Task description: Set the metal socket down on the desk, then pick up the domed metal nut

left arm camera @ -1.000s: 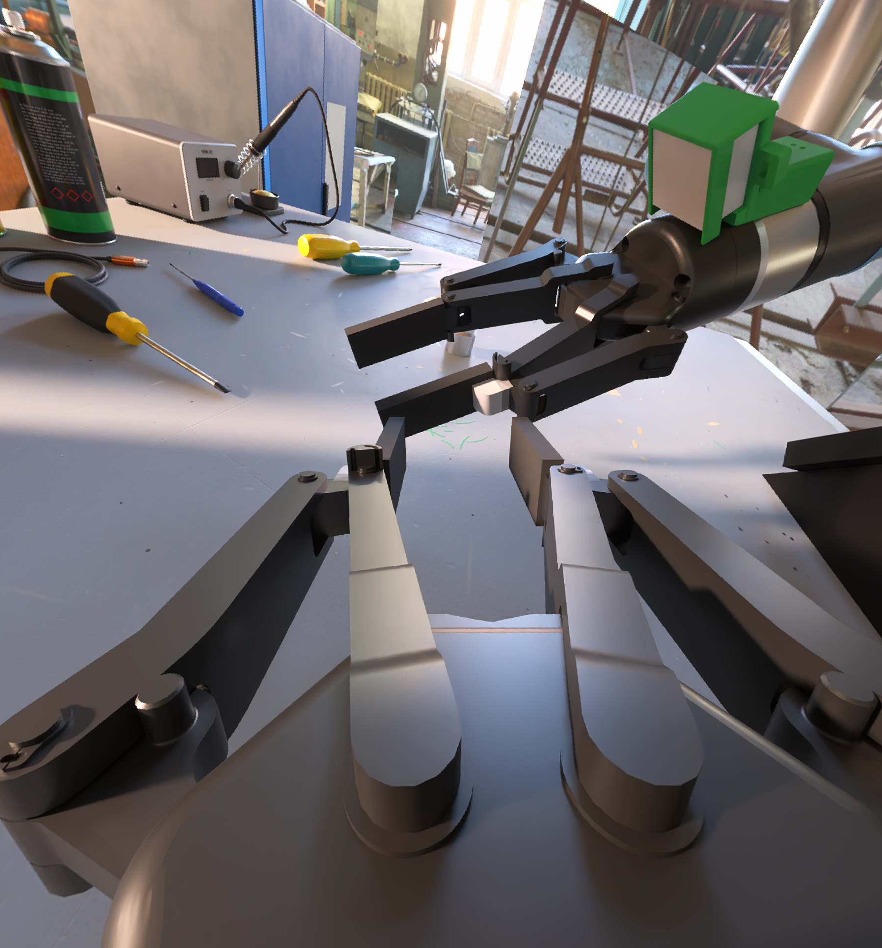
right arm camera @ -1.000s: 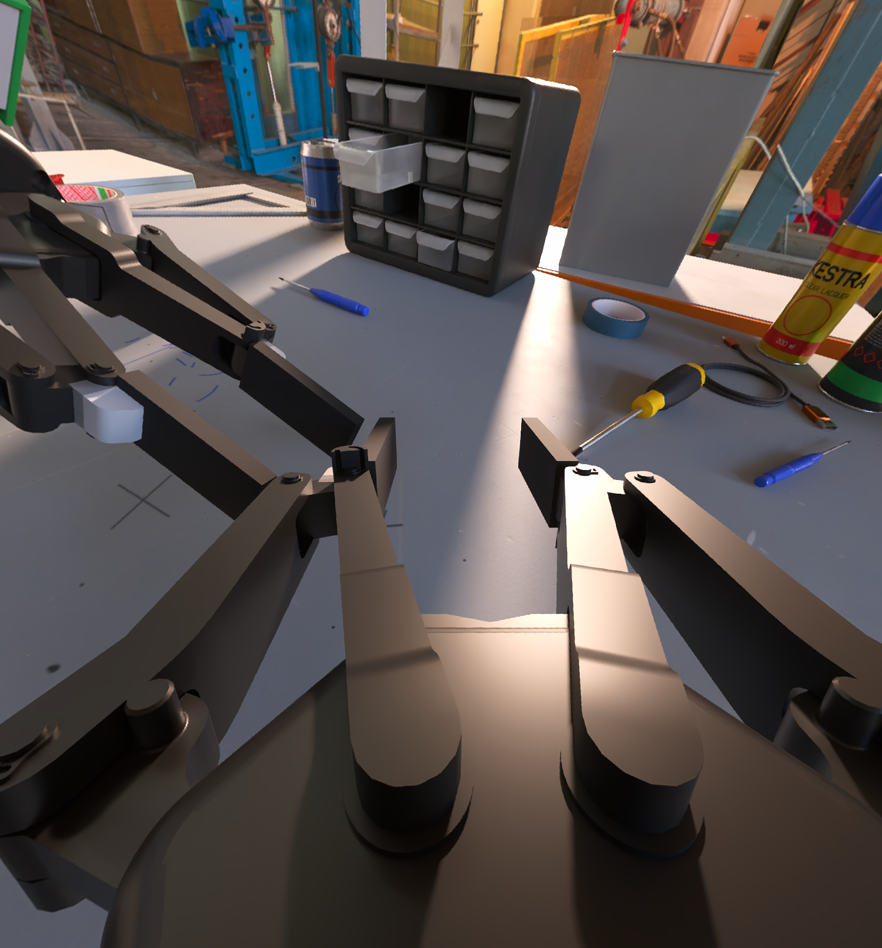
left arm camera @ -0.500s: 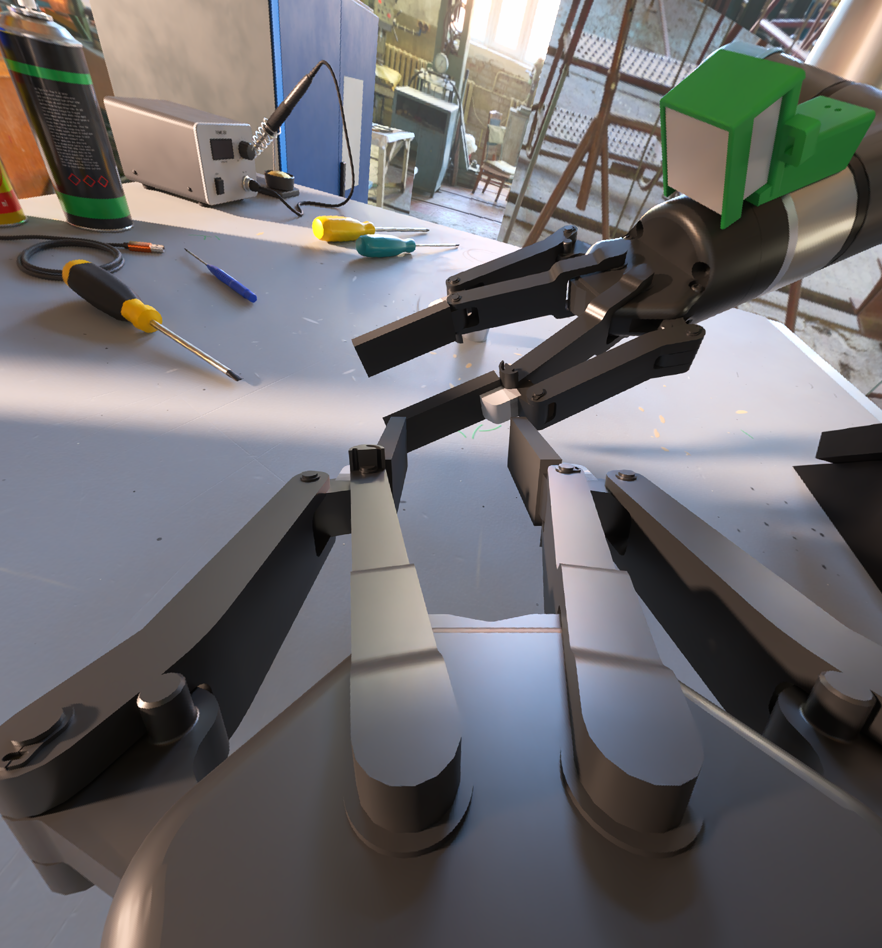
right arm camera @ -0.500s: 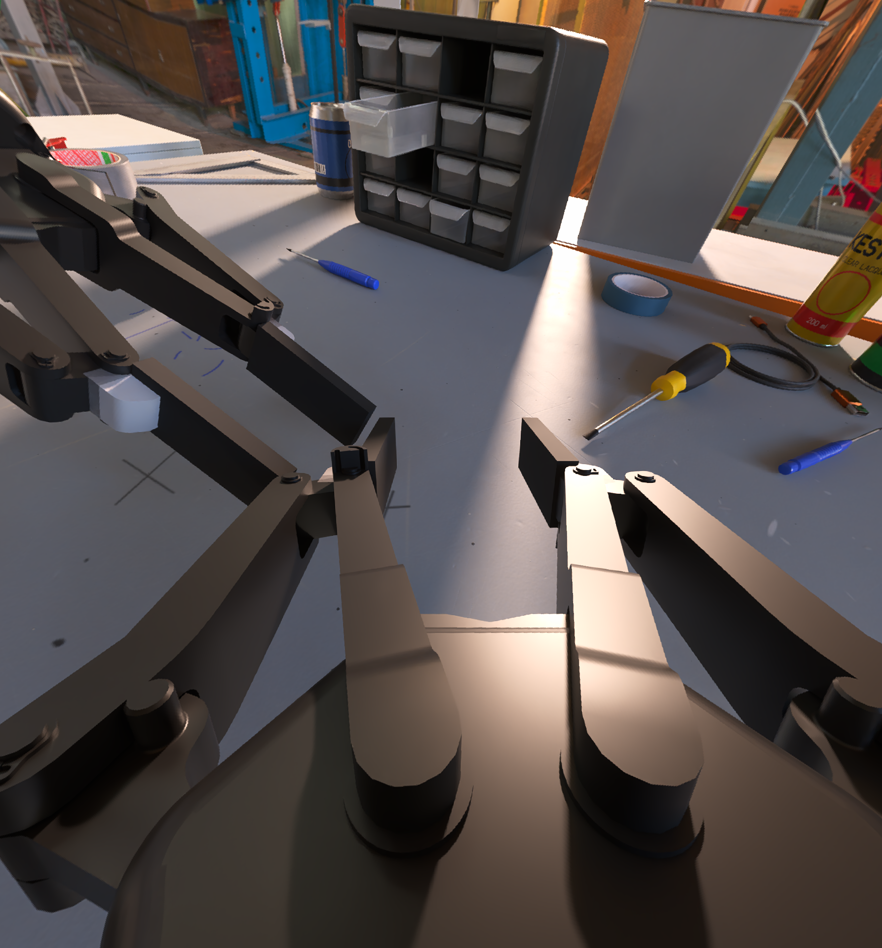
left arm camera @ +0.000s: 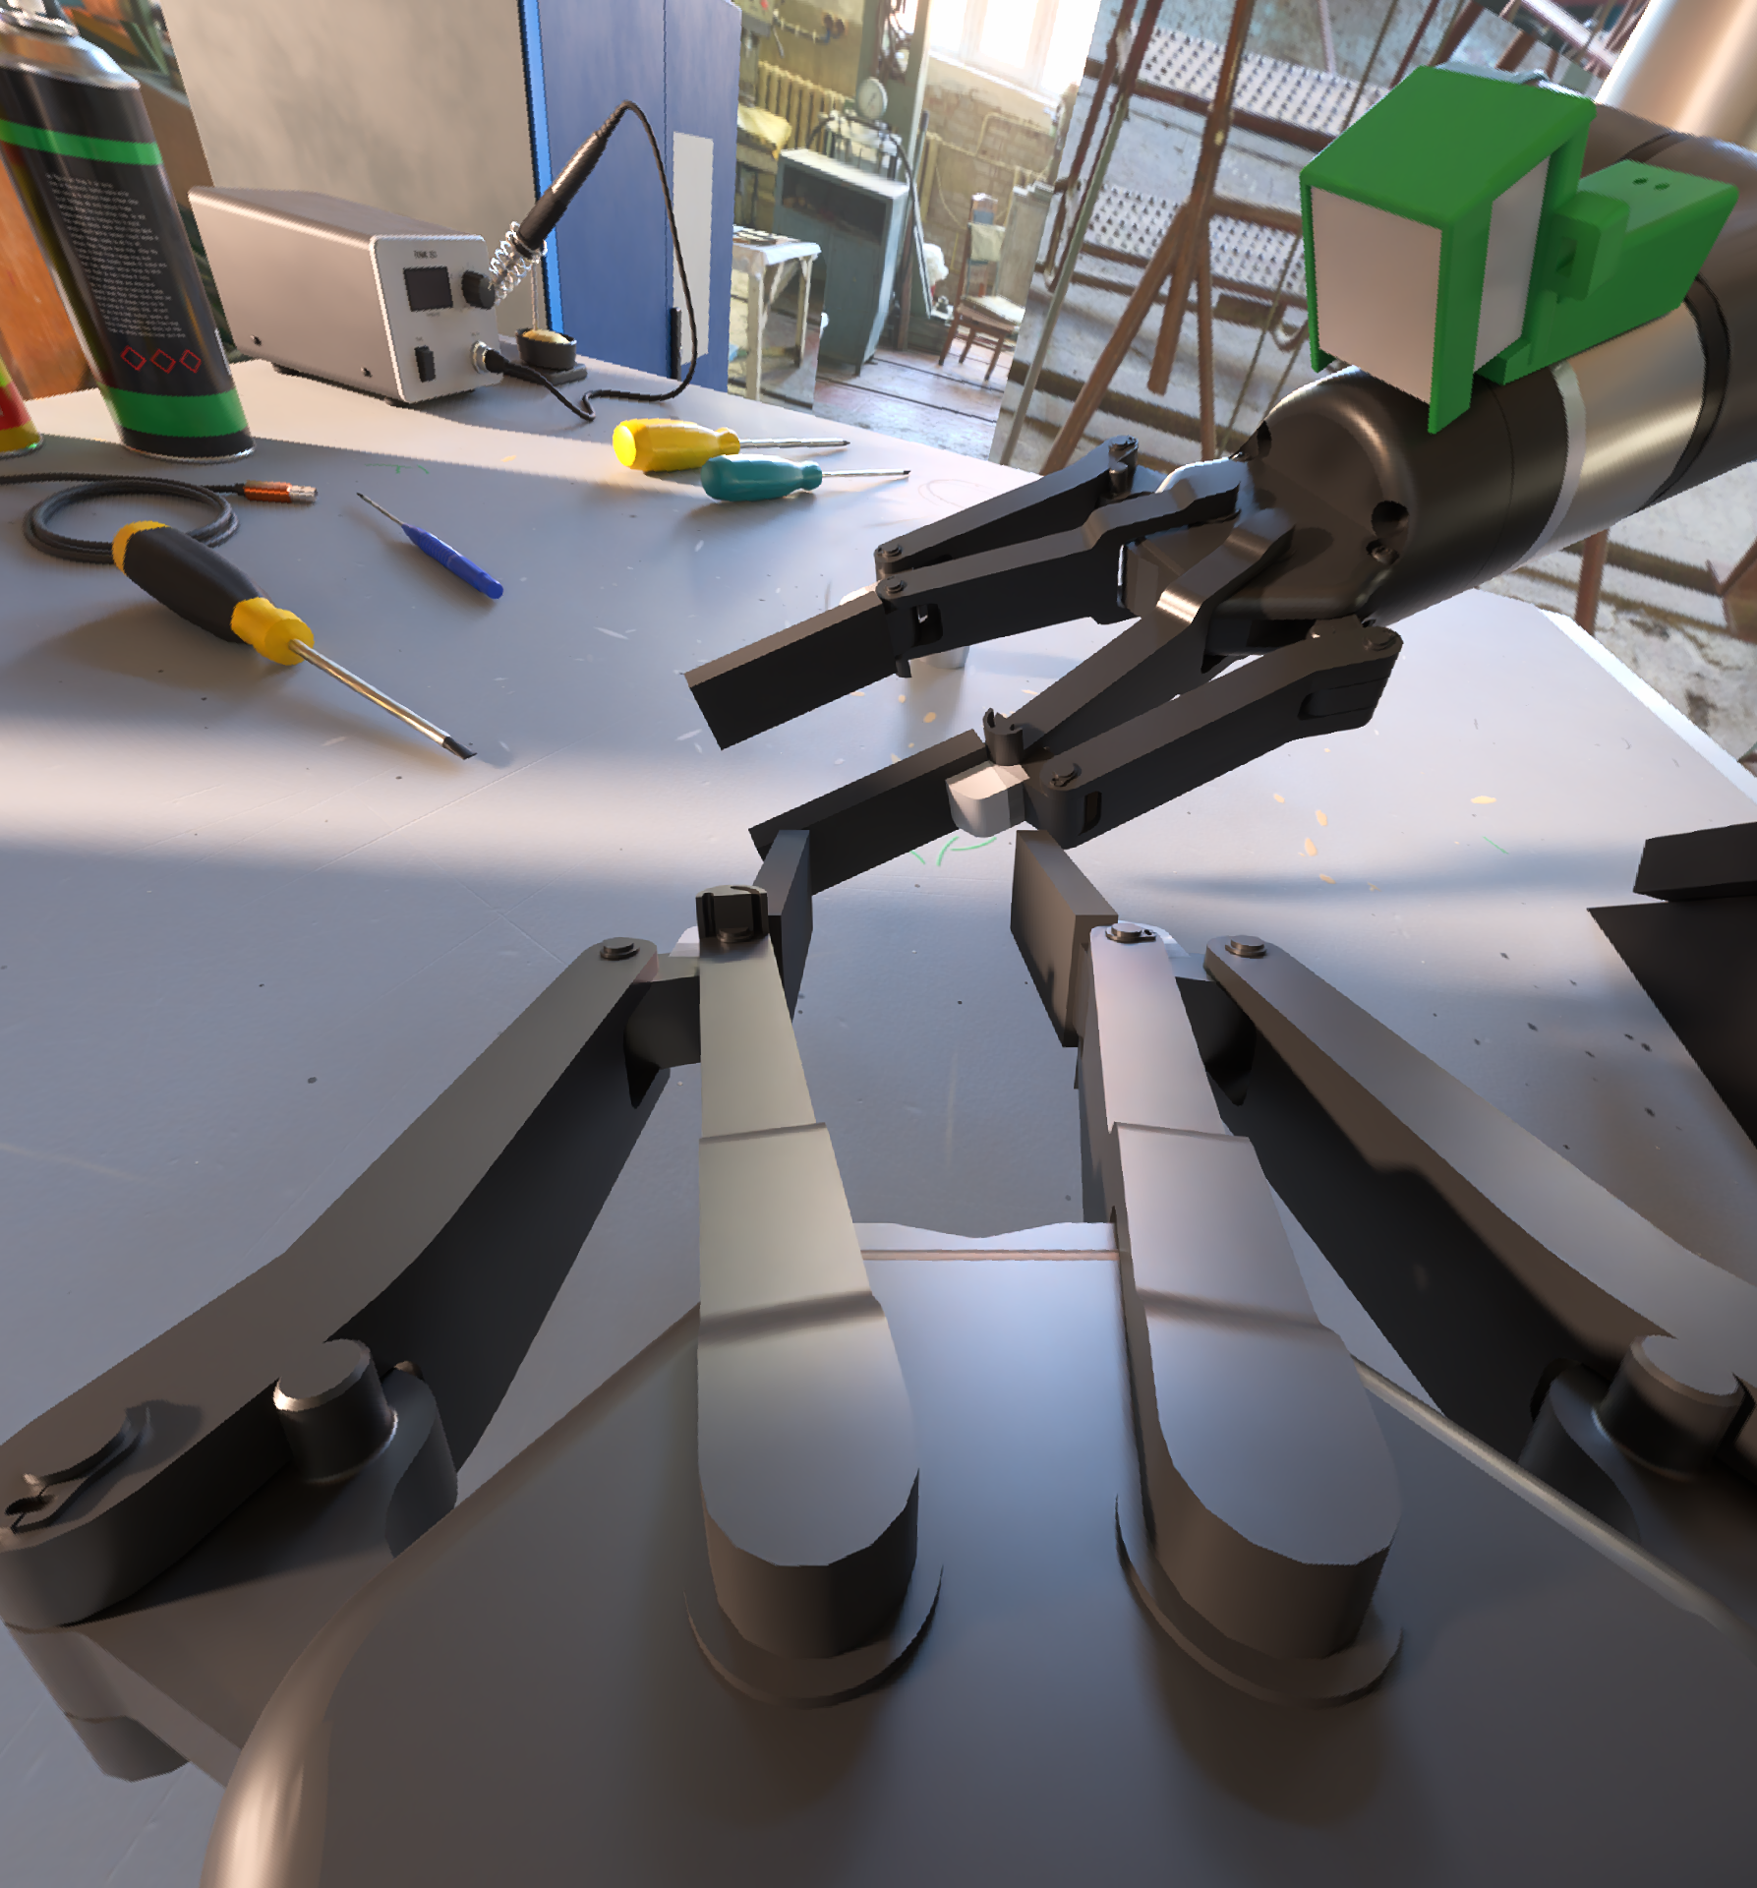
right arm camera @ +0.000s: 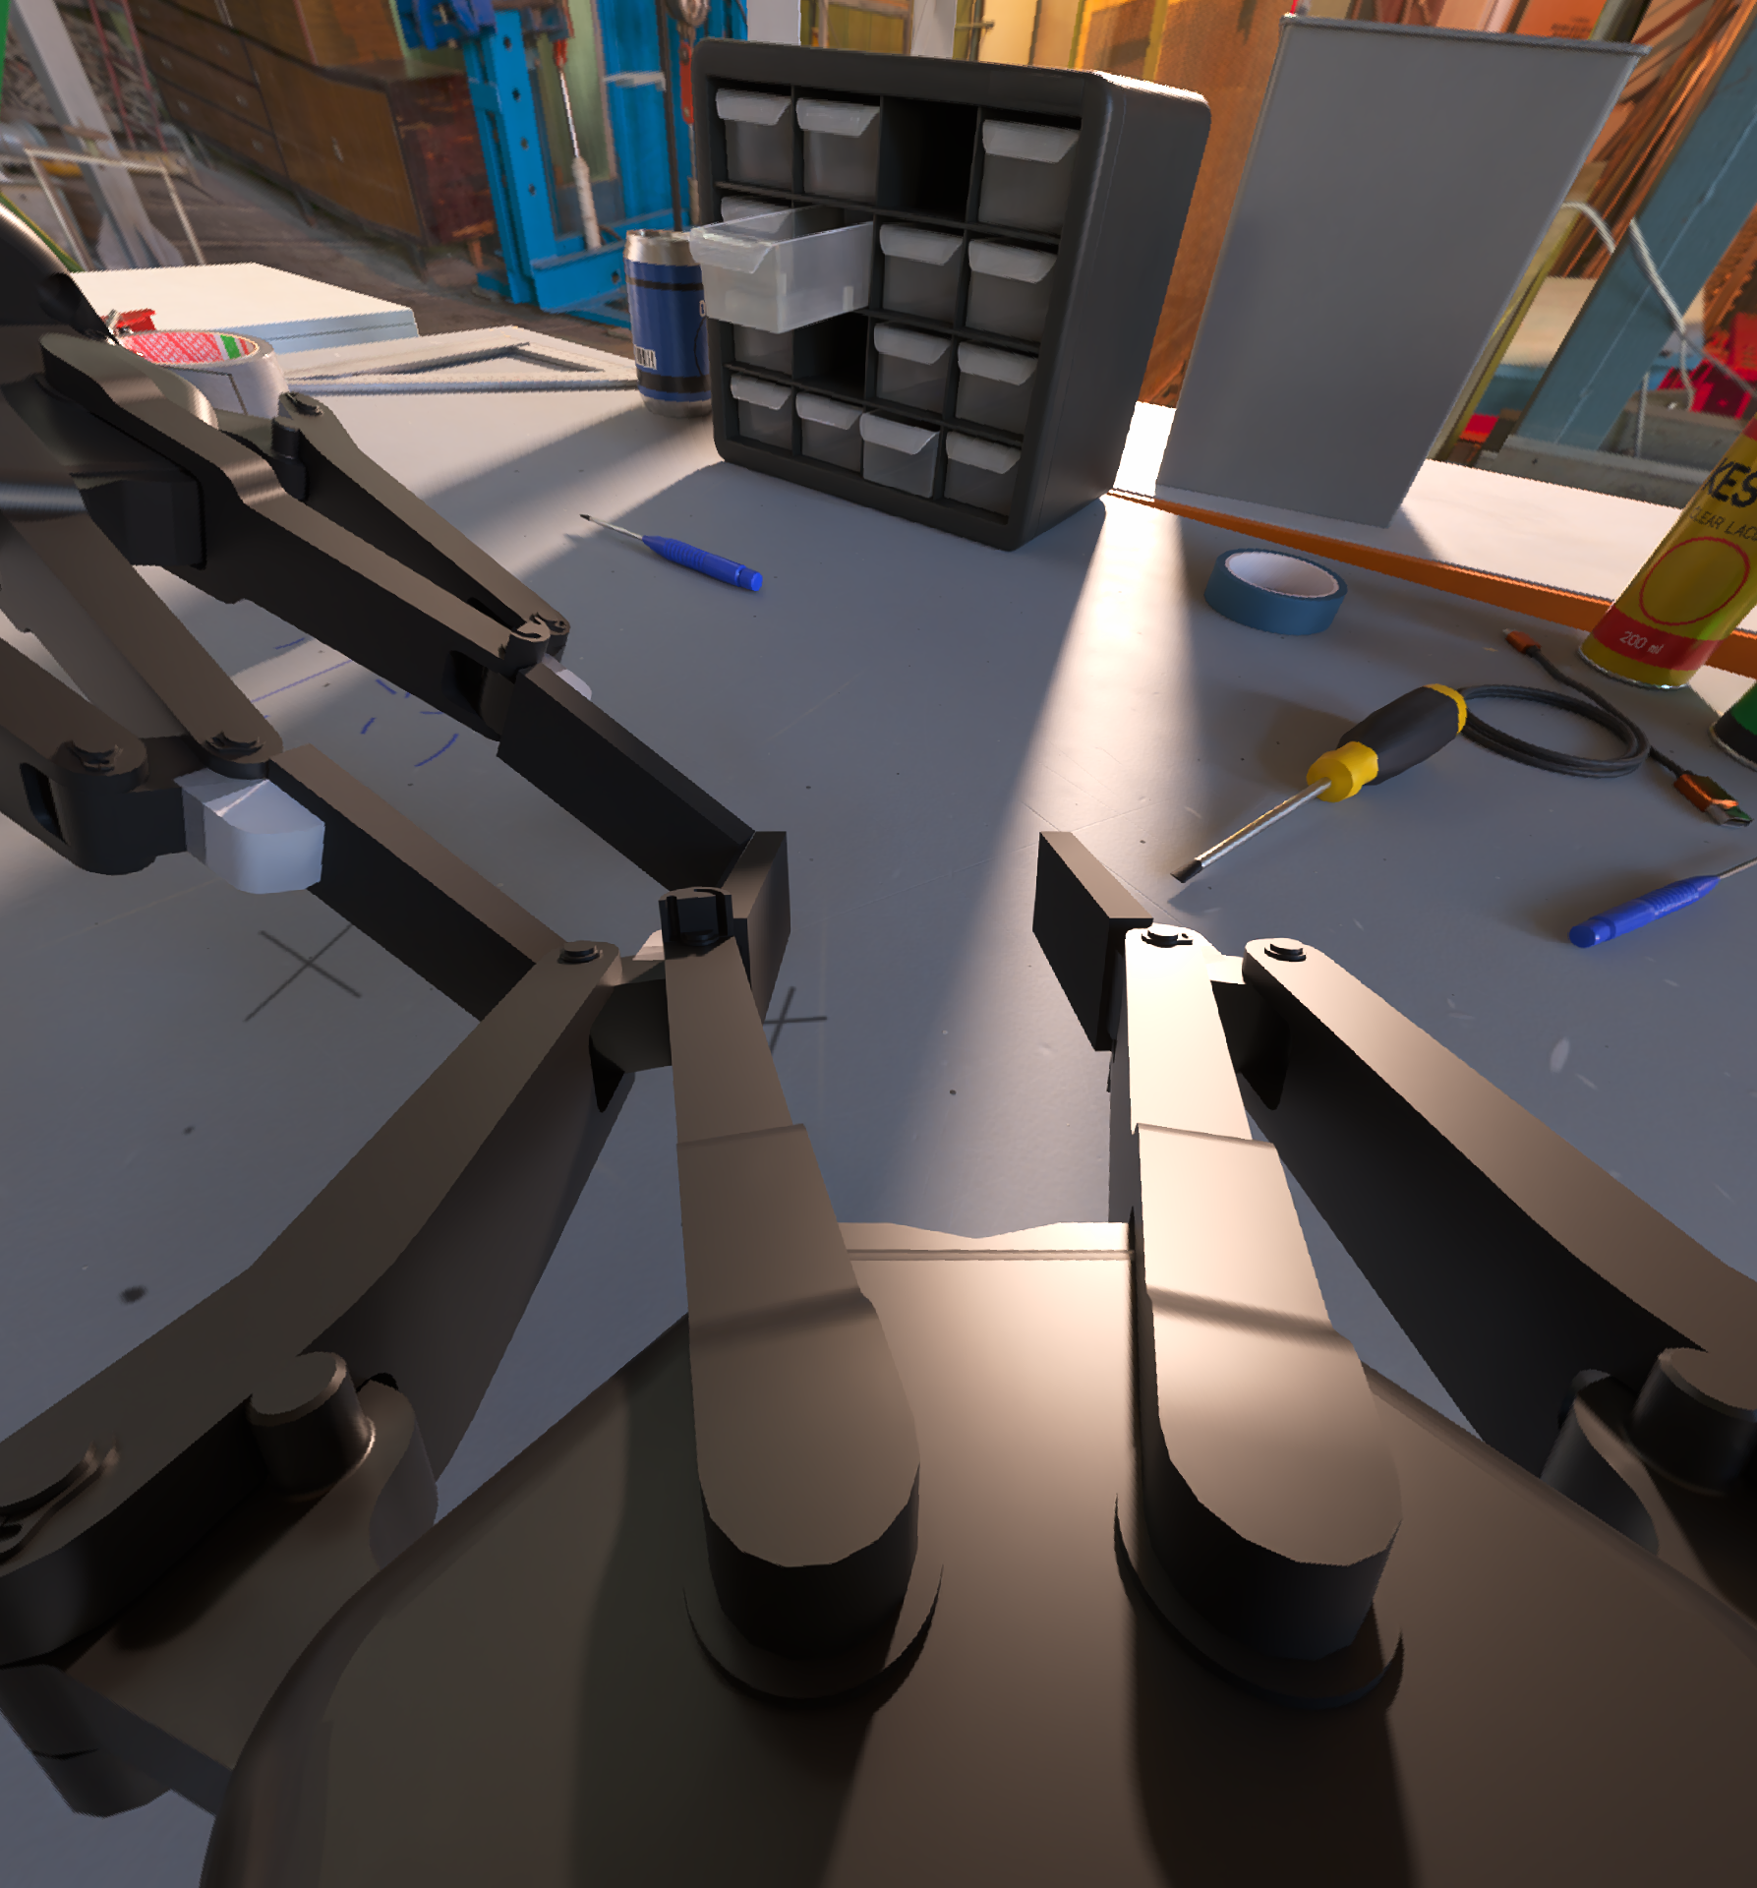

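Observation:
My left gripper (left arm camera: 915, 899) is open and empty, low over the grey desk (left arm camera: 241, 971). My right gripper (right arm camera: 913, 899) is also open and empty. The two face each other with their tips close together. The right gripper's fingers (left arm camera: 802, 664) reach in from the upper right of the left wrist view. The left gripper's fingers (right arm camera: 608, 756) reach in from the left of the right wrist view. A small silvery piece (left arm camera: 945, 654) shows behind the right gripper's upper finger; I cannot tell what it is. I see no clear socket or domed nut.
A black-and-yellow screwdriver (left arm camera: 210, 603), a blue precision screwdriver (left arm camera: 445, 557), a coiled cable (left arm camera: 128, 516), yellow and teal screwdrivers (left arm camera: 680, 444), a soldering station (left arm camera: 343, 291) and spray cans (left arm camera: 108, 255) lie beyond. A black drawer cabinet (right arm camera: 956, 296) has one drawer out; blue tape (right arm camera: 1272, 593) lies beside it.
Both wrist views have shifted slightly, and the two grippers' tips have come a little closer together. Both grippers stay open.

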Controlling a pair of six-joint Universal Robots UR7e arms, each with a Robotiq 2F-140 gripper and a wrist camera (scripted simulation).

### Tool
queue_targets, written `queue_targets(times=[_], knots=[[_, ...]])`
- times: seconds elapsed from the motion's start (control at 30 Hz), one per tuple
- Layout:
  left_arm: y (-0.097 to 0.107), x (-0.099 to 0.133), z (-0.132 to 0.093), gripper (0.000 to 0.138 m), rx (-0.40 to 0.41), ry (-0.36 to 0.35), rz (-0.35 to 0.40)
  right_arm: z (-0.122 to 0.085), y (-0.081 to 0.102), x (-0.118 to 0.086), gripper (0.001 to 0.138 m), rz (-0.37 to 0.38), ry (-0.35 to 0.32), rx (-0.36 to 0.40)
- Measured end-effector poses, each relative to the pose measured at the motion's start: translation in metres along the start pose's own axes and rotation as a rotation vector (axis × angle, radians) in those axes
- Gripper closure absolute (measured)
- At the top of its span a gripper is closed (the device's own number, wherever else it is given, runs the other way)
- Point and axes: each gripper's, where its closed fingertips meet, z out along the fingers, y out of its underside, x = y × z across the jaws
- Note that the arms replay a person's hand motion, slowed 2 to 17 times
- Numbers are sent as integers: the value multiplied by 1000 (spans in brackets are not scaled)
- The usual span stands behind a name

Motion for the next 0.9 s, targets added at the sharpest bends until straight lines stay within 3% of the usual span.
queue_targets(times=[0.9], knots=[[5,0,-1,83,-28,-6,2,-1,-3,1,74,19,-5,26]])
